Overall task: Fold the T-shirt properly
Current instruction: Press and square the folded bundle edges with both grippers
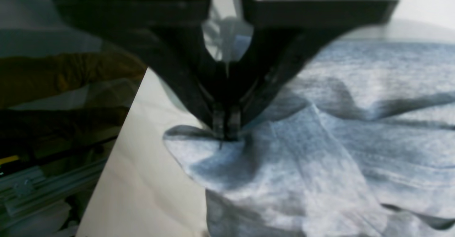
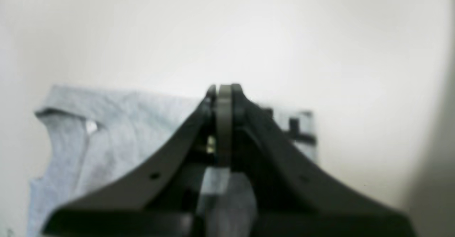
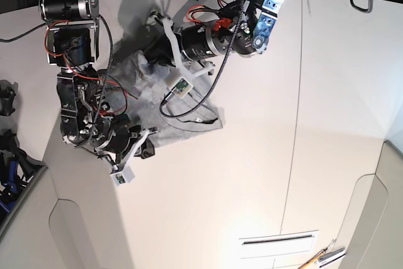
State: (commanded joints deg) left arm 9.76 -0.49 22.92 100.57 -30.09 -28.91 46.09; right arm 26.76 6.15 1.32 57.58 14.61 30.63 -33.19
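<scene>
The light grey T-shirt (image 3: 189, 114) lies crumpled on the white table (image 3: 264, 155) between my two arms. In the left wrist view my left gripper (image 1: 226, 136) is shut on a bunched edge of the T-shirt (image 1: 320, 151), close to the table's edge. My right gripper (image 2: 224, 87) is shut, with nothing visibly pinched, and hovers over the T-shirt (image 2: 117, 130); black lettering (image 2: 296, 128) shows at the cloth's far right. From the base camera the right gripper (image 3: 146, 147) sits at the shirt's near-left edge, and the left gripper (image 3: 151, 55) is at its far side, partly hidden by the arm.
The table's edge and an aluminium rail (image 1: 39, 187) run just left of the left gripper. Loose cables (image 3: 189, 102) from the left arm hang over the shirt. Tools (image 3: 322, 257) lie at the near right corner, and a slot (image 3: 277, 239) is cut into the tabletop.
</scene>
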